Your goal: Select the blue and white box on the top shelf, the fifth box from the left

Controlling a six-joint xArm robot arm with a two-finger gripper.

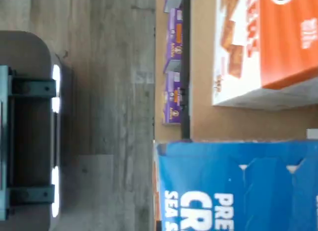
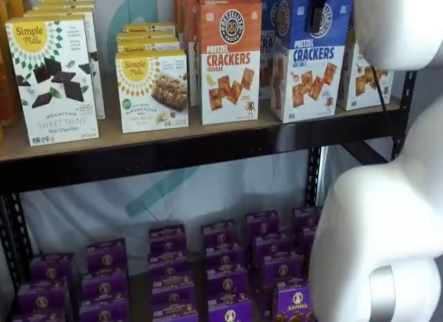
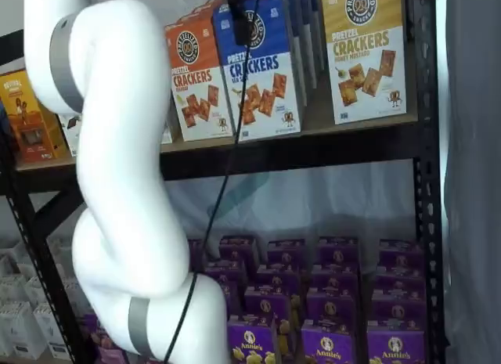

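Chocolate thins box (image 2: 52, 79): at the far left of the top shelf (image 2: 208, 150) we see a tall white carton, flat-faced, its print matte.
Almond flour bar box (image 2: 154, 91): next along, a shorter, wider carton with smooth sides.
Orange cheddar box (image 2: 230, 61): a tall carton just beside our target; the wrist view shows a strip of bare tan board between the two.
Blue and white box (image 2: 310, 56): it stands upright at the front edge of the top shelf, a thin card carton, blue above and white below, with square corners.
Gripper (image 2: 318, 9): in both shelf views its black fingers hang over the upper face of the blue and white box; we judge them clenched on the box's top.
Yellow-topped box (image 3: 365, 52): a carton of the same build, standing apart from the target.
Lower level: rows of small purple boxes (image 2: 166, 266) sit packed together under the black beam.
Risk, slip: we think a pinch on slick card so high up could let the box swing or drop as it leaves the shelf.
Risk, neighbour: a sideways pull could drag the carton against the orange cheddar box and tip it.
Risk, crush: a hard squeeze may dent the hollow top.
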